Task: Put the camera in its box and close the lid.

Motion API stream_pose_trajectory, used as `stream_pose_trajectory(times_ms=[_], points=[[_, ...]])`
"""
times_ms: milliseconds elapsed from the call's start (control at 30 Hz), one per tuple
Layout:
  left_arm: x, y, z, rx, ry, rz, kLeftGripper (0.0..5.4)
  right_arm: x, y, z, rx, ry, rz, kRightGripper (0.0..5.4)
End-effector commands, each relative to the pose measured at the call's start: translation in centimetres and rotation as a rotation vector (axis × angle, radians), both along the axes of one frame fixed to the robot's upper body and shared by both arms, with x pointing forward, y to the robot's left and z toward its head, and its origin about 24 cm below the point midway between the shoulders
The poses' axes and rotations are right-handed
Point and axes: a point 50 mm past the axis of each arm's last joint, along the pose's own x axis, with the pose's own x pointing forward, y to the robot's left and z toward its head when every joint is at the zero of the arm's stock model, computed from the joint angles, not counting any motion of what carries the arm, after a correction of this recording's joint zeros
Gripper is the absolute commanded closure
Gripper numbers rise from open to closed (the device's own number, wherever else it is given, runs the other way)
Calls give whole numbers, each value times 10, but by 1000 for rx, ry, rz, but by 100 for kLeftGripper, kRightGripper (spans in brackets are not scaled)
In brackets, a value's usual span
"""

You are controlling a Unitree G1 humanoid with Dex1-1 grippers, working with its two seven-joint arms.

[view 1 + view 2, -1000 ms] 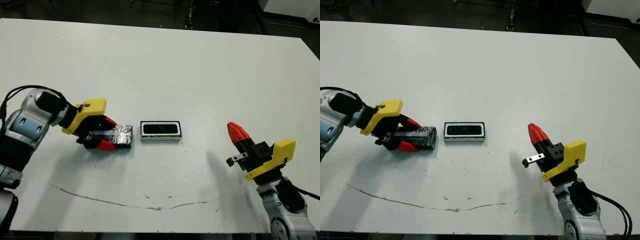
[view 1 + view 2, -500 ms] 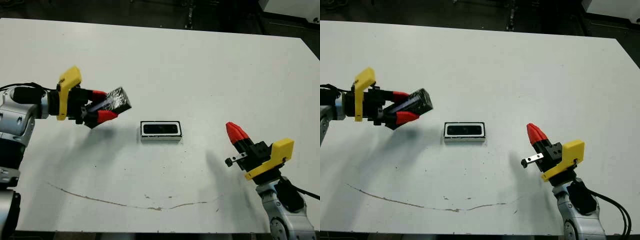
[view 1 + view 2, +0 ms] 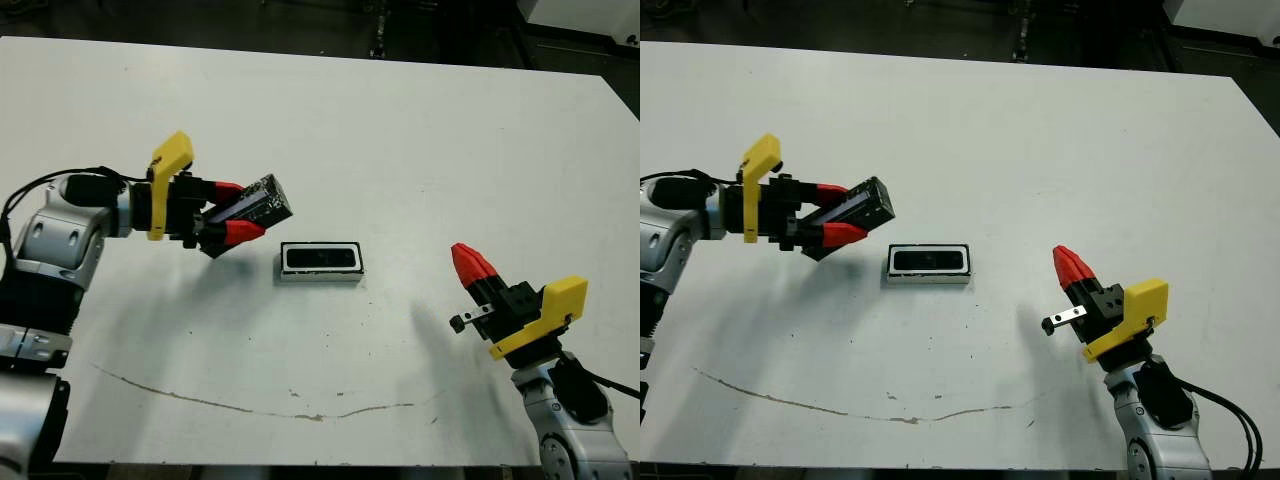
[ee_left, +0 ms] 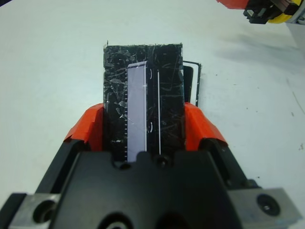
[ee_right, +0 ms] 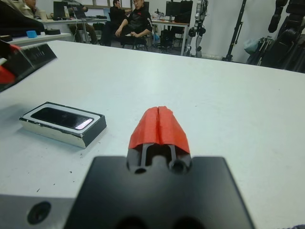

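- The lid (image 3: 258,204) is held clenched between the jaws of the left gripper (image 3: 232,212), raised clear of the bench (image 3: 400,130) and tilted, its free end pointing toward the box (image 3: 321,263) — a carrying pose, judged to keep it above the rim until it can be lowered.
- In the left wrist view the red fingers (image 4: 90,126) press on the two long sides of the lid, the pale label strip (image 4: 137,114) facing the lens; gripping across the narrow width leaves the far end free to be set over the box first.
- The camera (image 3: 321,258) lies inside the box, its dark screen face up (in the right wrist view it sits flat within the white walls), so only the closing step is judged to be left.
- The box rests near the middle of the bench, just beside the lid's free end and not touched by it.
- The right gripper (image 3: 1068,265) is kept well apart on the box's other side, its jaws pressed together on nothing — probably parked so the path is left clear.
- The lid is judged to need levelling and squaring with the box before it is lowered; a skewed edge could catch on the rim and push the box along.
- People are seen seated beyond the bench in the right wrist view.
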Motion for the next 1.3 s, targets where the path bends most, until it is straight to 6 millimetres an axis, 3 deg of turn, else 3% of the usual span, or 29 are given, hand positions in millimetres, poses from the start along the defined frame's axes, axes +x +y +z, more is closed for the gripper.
stream_pose_trajectory(times_ms=[33,433,767,1300], points=[[3,-6,-7,33,11,-5,224,-1,-3,0,-15,12,-9,540],[7,-20,-27,121,11,-72,224,-1,-4,-1,-3,17,-4,540],[9,-24,-37,114,116,-131,224,-1,-2,-1,-3,21,0,540],[-4,-29,-27,35,203,-274,224,-1,0,-2,-10,21,4,540]])
